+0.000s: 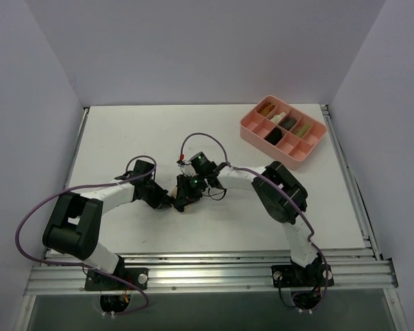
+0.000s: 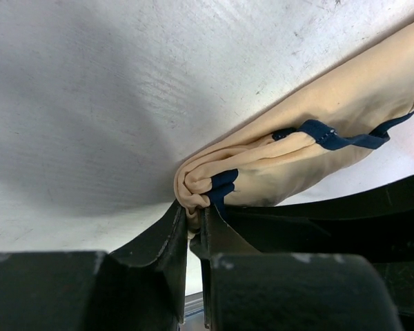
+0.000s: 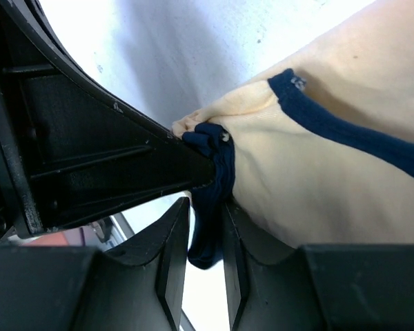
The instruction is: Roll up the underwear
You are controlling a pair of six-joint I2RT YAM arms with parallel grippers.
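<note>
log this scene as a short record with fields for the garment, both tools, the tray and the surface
garment: tan underwear with dark trim, bunched into folds at one end
left tool: pinching the folded tan end of the garment
right tool: partly open around the dark trim at the garment's edge
tool spacing: tips close together, mid-table
tray: pink divided tray, far right, some compartments filled
surface: white table
</note>
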